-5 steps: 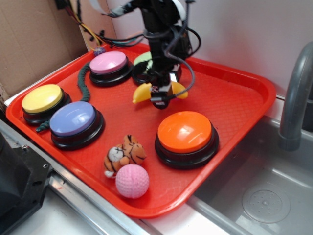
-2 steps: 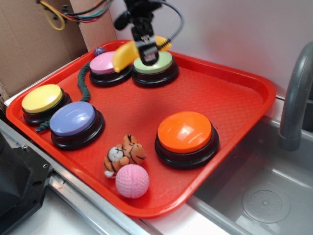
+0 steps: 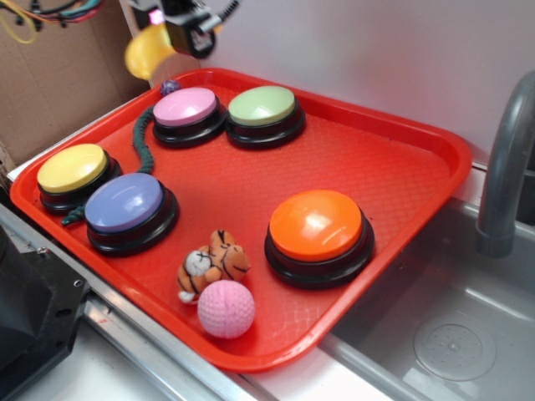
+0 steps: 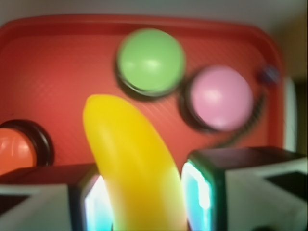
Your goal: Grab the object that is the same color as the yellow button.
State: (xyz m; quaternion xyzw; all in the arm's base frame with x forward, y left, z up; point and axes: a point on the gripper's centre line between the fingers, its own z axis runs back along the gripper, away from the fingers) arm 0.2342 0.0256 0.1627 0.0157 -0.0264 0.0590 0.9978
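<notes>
- High above the far-left corner of the red plastic tray [image 3: 418, 134], the black gripper [image 3: 185, 25] pinches the small glossy yellow toy banana [image 4: 132, 163] between its 2 pads [image 4: 94, 204]
- Grab looks done: banana clear of the tray, matching the pale yellow domed button [image 3: 73, 167] below; nothing obvious remains
- Wrist view: its long axis runs away from the camera, free tip leaning left, to the left of the green button [image 4: 150, 60]
</notes>
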